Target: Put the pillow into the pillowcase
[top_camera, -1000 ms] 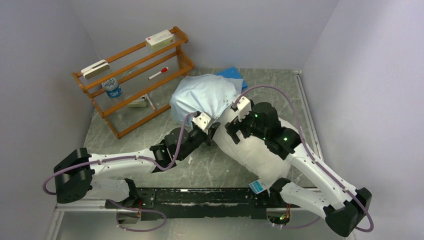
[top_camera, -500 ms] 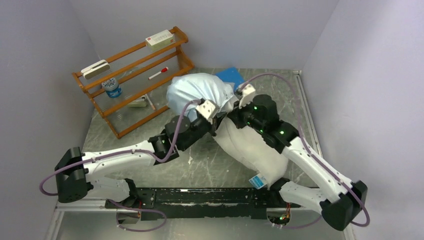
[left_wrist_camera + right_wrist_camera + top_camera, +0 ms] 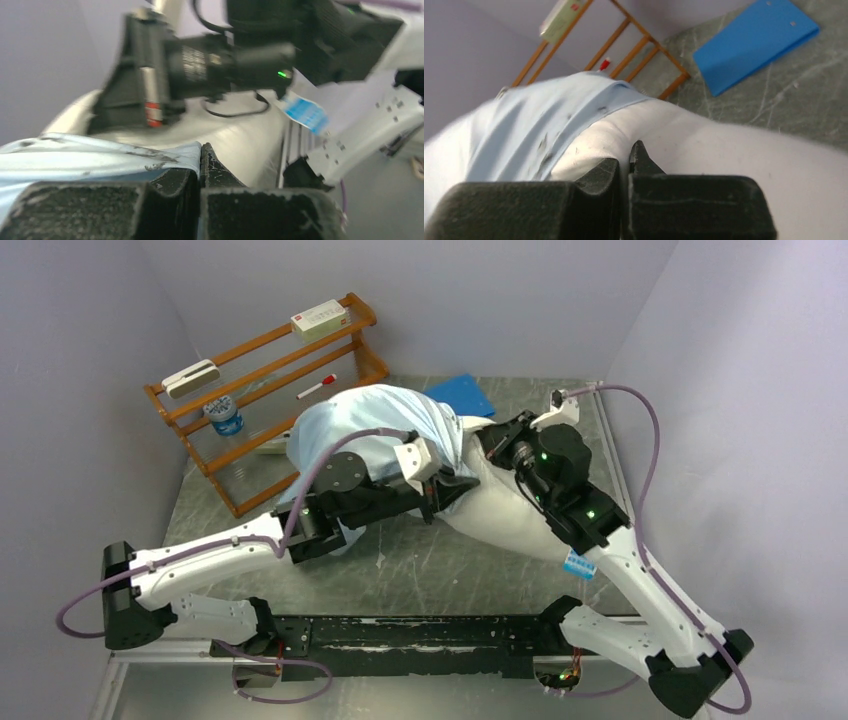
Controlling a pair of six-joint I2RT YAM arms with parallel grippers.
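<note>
The white pillow point(image 3: 515, 510) is held up slanted above the table, its far left end inside the pale-blue pillowcase point(image 3: 360, 430). My left gripper point(image 3: 445, 490) is shut on the pillowcase's open edge; in the left wrist view the blue hem point(image 3: 150, 157) runs into the closed jaws of the left gripper point(image 3: 200, 150), with the pillow point(image 3: 250, 145) behind. My right gripper point(image 3: 487, 437) is at the pillow's upper side, just past the hem. In the right wrist view the right gripper point(image 3: 630, 155) pinches a fold of the pillow point(image 3: 749, 150) beside the pillowcase point(image 3: 539, 120).
A wooden rack point(image 3: 270, 390) with small items and a tub point(image 3: 224, 415) stands at the back left, close to the pillowcase. A flat bright-blue sheet point(image 3: 460, 395) lies behind the pillow. The pillow's blue tag point(image 3: 578, 563) shows by the right forearm. Walls close off three sides.
My right gripper closed on the pillow and swung toward the back right. The left arm rose higher. The pillowcase now spreads farther left, and the pillow's tag end shifted right.
</note>
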